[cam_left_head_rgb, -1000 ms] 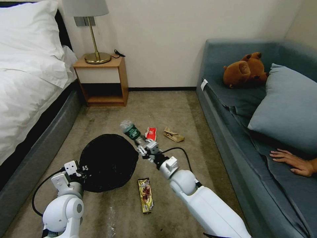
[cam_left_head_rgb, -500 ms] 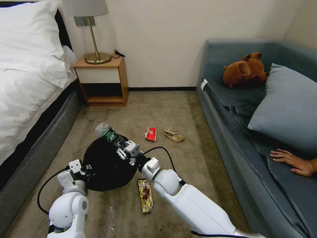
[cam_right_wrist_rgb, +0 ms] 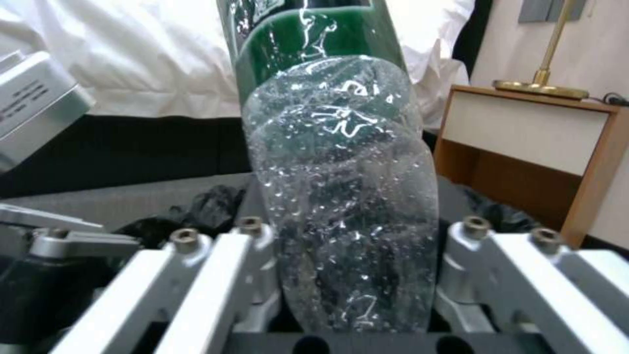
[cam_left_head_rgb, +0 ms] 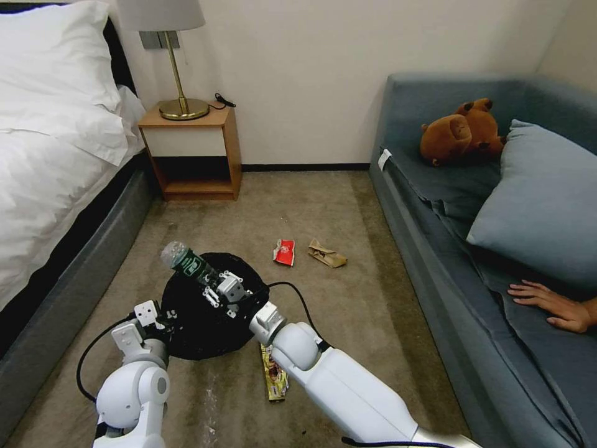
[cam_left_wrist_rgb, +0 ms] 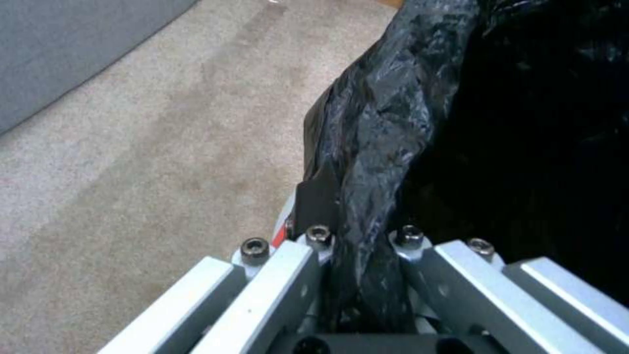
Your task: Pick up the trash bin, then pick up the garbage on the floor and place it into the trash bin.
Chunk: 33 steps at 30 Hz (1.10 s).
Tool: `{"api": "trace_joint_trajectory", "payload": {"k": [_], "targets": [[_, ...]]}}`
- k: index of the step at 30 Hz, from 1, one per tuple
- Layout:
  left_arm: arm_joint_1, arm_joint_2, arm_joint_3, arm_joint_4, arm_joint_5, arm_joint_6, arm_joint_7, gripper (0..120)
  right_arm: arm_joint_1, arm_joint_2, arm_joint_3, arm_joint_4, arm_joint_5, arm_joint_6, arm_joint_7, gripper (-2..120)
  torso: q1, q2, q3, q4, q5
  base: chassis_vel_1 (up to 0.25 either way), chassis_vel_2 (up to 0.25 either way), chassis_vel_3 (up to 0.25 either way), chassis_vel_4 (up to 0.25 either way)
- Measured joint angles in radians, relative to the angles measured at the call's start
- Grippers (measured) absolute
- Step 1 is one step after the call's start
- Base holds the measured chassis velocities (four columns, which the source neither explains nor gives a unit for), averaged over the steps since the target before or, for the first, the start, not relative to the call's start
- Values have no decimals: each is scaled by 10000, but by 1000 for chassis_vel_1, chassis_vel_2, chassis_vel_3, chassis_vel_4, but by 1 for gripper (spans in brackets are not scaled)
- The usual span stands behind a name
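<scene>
The trash bin (cam_left_head_rgb: 205,311), lined with a crinkled black bag (cam_left_wrist_rgb: 393,123), hangs off the carpet with my left gripper (cam_left_head_rgb: 163,319) shut on its left rim; the bag's folded edge is pinched between the jaws (cam_left_wrist_rgb: 357,275). My right gripper (cam_left_head_rgb: 214,287) is opening around a clear green-labelled bottle (cam_left_head_rgb: 186,262) (cam_right_wrist_rgb: 341,187), with it tilted over the bin's open mouth. On the carpet lie a red-white wrapper (cam_left_head_rgb: 284,252), a crumpled brown paper bag (cam_left_head_rgb: 326,254) and a long gold-brown snack wrapper (cam_left_head_rgb: 275,373), partly hidden under my right arm.
A bed (cam_left_head_rgb: 56,162) runs along the left, a wooden nightstand (cam_left_head_rgb: 193,152) with a lamp stands at the back, and a grey-blue sofa (cam_left_head_rgb: 472,205) with a brown plush toy (cam_left_head_rgb: 460,132) fills the right. A person's hand (cam_left_head_rgb: 550,305) rests on the sofa seat.
My right gripper has carried the bottle leftward and nearer, from beside the bin to over its opening. The left gripper and bin shifted slightly right.
</scene>
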Motion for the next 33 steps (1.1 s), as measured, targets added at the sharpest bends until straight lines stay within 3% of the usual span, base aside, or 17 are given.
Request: {"api": "trace_joint_trajectory", "payload": {"k": [1, 5, 7, 11, 13, 22, 33], "targets": [[6, 5, -9, 0, -1, 0, 6, 1, -116, 60, 63, -47, -75, 24, -6, 45, 0, 0, 0, 1, 0, 0, 0, 0, 0], [32, 9, -9, 0, -3, 0, 15, 1, -244, 91, 117, -61, -248, 43, -16, 55, 0, 0, 0, 1, 0, 0, 0, 0, 0], [82, -3, 10, -43, 18, -3, 25, 1, -367, 108, 147, 0, -338, 46, -55, 76, 0, 0, 0, 1, 0, 0, 0, 0, 0], [82, -3, 12, -78, 27, -2, 25, 1, -384, 87, 159, 36, -340, 43, -75, 85, 0, 0, 0, 1, 0, 0, 0, 0, 0], [82, 6, 12, -110, 28, -1, 26, 1, -387, 46, 169, 77, -341, 31, -92, 98, 0, 0, 0, 0, 0, 0, 0, 0, 0], [40, 32, 3, -111, 36, 19, 26, 1, -291, -34, 284, 290, -293, -110, -36, 100, 0, 0, 0, 1, 1, 0, 0, 0, 0], [-113, 362, -248, -50, -288, 43, 42, 1, 43, -1195, 1362, 1379, 257, -1053, 1307, 100, 0, 0, 0, 0, 2, 0, 0, 0, 0]]}}
